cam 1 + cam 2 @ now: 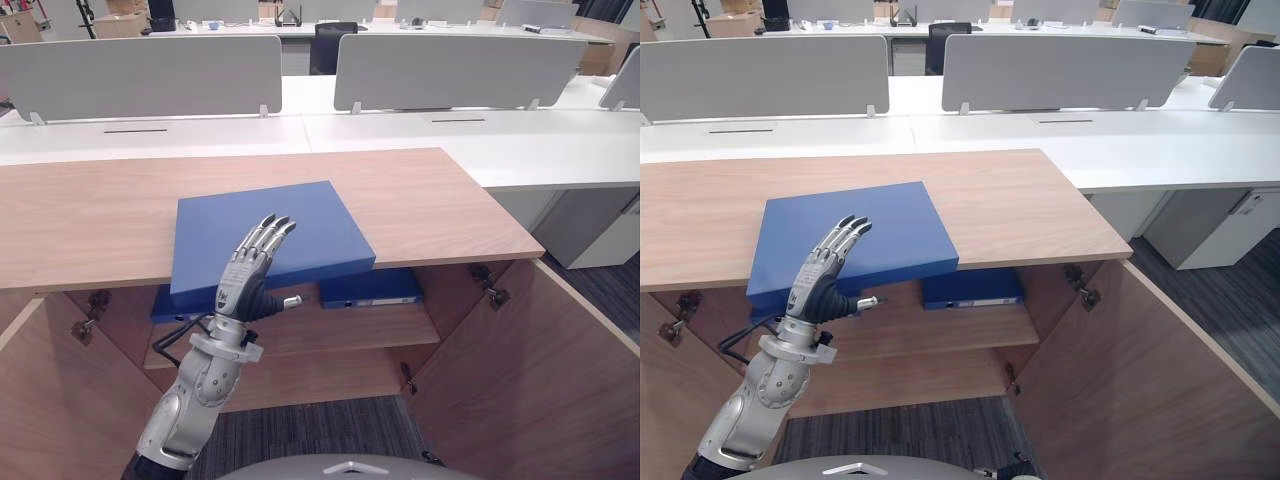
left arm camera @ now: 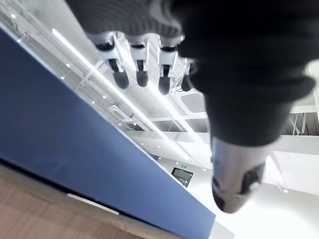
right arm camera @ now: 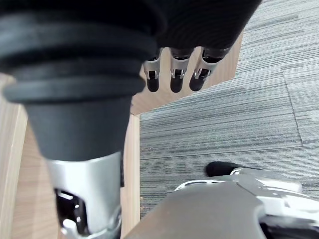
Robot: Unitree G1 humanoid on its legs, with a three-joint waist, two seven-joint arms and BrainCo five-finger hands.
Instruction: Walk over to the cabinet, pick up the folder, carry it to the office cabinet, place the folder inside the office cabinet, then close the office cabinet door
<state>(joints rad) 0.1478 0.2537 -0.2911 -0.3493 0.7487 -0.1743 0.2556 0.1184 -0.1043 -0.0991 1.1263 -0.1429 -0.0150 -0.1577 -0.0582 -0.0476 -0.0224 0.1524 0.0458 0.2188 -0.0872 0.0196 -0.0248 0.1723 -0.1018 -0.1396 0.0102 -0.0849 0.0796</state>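
Step in hand: pick-up of the blue folder (image 1: 300,225).

- Folder lies flat on the wooden cabinet top (image 1: 430,200), its near edge hanging out past the front lip, just ahead of your left hand (image 1: 245,280).
- Left hand: released, fingers (image 1: 270,232) straight and together above the folder's near part, thumb (image 1: 288,300) out sideways below the overhanging edge. Nothing grasped. Whether the fingertips touch the cover cannot be told.
- Right hand (image 3: 172,74): fingers relaxed and empty, hanging over the grey carpet (image 3: 224,124).

How to do it well (judgement):
- Use the overhang. Lay the fingers flat on the cover and bring the thumb up under the edge, so you pinch the board between them.
- Seat the hand deeper before closing. A grip at the very edge will likely let the far end droop and twist.
- The cover looks smooth, so close firmly before lifting.
- Lift a little, then draw it toward you. Don't drag it over the lip.
- Below the hand an open shelf (image 1: 350,330) carries another blue binder (image 1: 370,288). Keep the thumb clear of it.
- The open door (image 1: 530,370) stands well off to the hand's thumb side and is no obstacle.
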